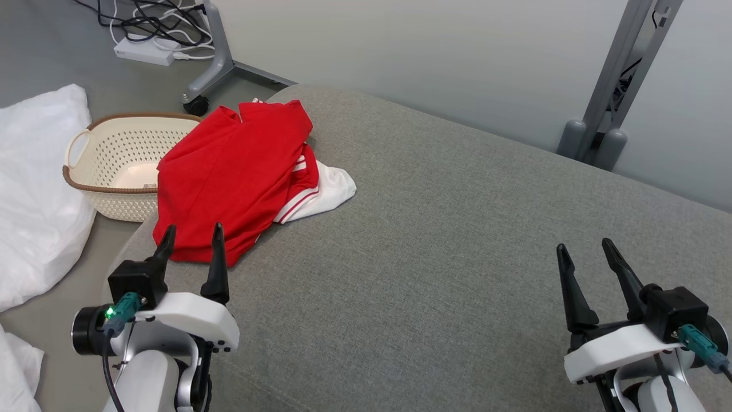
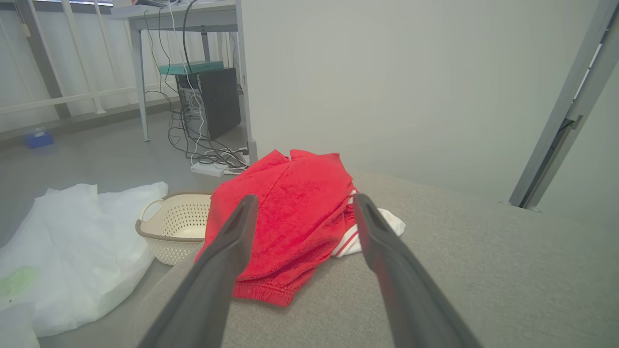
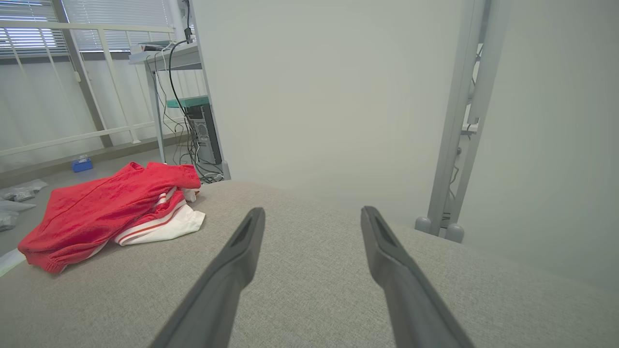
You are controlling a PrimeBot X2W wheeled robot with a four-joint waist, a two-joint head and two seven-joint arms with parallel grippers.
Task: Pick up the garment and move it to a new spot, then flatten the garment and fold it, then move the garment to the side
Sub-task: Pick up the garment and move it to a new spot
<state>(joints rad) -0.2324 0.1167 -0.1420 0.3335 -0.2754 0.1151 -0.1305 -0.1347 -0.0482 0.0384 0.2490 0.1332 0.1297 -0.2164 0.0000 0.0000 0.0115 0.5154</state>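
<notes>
The garment (image 1: 229, 177) lies bunched at the far left corner of the cushion (image 1: 446, 240), beside the basket (image 1: 131, 117); the left gripper (image 1: 194, 229) and right gripper (image 1: 584, 245) both stand spread apart, empty. Best to pinch a thick fold with the left; lift it clear before carrying.

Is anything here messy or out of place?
The red garment sits at the far left edge of the grey cushion, beside the basket. Its white part sticks out from under the red, so the fold looks uneven.
</notes>
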